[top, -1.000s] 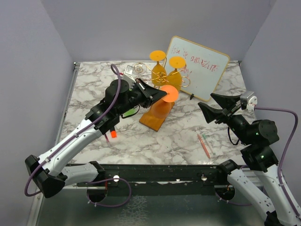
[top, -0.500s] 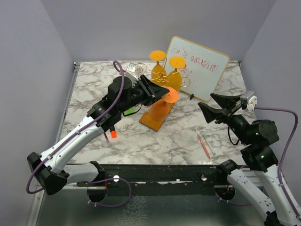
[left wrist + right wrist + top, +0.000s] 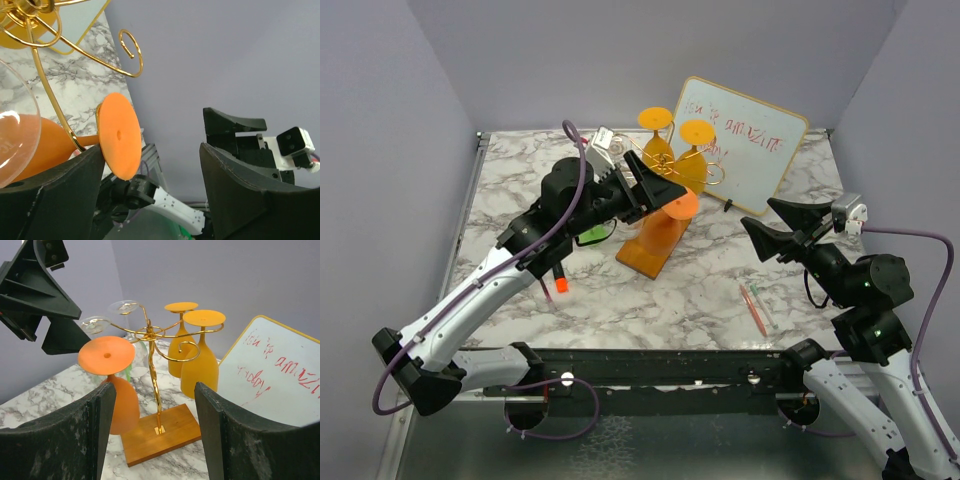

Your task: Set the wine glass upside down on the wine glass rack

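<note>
Hanging upside down on the wine glass rack (image 3: 640, 257), the orange wine glass (image 3: 665, 228) has its foot between the spread left claw (image 3: 152, 147) fingers; the right claw (image 3: 757, 213), also spread, is well apart.

You're looking at plain lilac-grey walls (image 3: 570, 60) closing three sides of a white-and-grey marbled table (image 3: 700, 280), evenly lit.

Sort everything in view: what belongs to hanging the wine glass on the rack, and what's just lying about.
Job in hand:
- rack
- orange glass, upside down on it
- left end effector, open beside it

Lying about:
- whiteboard
- pens
- marker
- yellow glasses, already hung
</note>
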Action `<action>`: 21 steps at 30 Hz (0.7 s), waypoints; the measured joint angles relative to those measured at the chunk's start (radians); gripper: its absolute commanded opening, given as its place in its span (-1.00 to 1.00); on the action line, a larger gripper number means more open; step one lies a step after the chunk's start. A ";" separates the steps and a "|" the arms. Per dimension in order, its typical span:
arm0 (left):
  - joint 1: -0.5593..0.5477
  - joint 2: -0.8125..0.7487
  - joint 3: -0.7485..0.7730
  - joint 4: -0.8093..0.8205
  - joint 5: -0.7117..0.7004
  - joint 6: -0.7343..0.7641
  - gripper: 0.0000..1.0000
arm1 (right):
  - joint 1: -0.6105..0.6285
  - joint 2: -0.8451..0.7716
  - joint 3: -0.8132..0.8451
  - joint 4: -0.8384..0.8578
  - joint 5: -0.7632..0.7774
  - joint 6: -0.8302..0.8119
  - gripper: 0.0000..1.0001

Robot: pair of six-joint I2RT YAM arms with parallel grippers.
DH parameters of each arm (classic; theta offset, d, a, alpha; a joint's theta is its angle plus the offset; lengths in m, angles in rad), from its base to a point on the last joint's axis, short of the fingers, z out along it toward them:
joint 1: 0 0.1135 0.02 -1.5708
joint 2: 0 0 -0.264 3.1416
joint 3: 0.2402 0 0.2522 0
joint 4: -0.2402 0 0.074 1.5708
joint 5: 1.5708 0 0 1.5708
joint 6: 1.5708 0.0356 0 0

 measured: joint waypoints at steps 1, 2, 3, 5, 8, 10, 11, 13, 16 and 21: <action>0.000 0.000 0.008 -0.011 0.011 0.015 0.56 | 0.000 0.000 0.000 0.000 0.000 0.000 0.39; 0.000 0.001 0.014 -0.017 0.019 0.028 0.56 | 0.000 0.000 0.000 0.000 0.000 0.000 0.39; 0.000 0.002 0.022 -0.023 0.026 0.044 0.57 | 0.000 -0.001 0.000 0.000 0.000 0.001 0.39; 0.000 0.007 0.046 -0.044 0.043 0.080 0.57 | 0.000 -0.001 0.000 0.000 0.000 0.001 0.39; 0.000 0.011 0.069 -0.071 0.060 0.133 0.57 | 0.000 -0.001 0.000 0.000 0.001 0.004 0.39; 0.000 0.011 0.076 -0.081 0.071 0.172 0.58 | 0.000 -0.001 0.000 0.000 0.002 0.005 0.39; 0.000 0.011 0.077 -0.085 0.081 0.204 0.58 | 0.000 -0.001 0.000 0.000 0.004 0.005 0.39; 0.000 0.011 0.084 -0.101 0.095 0.258 0.59 | 0.000 -0.001 0.000 0.000 0.008 0.008 0.39; 0.000 0.012 0.104 -0.141 0.108 0.348 0.61 | 0.000 -0.001 0.000 0.000 0.016 0.013 0.39; 0.000 0.012 0.145 -0.196 0.124 0.483 0.63 | 0.000 -0.001 0.000 0.000 0.026 0.016 0.39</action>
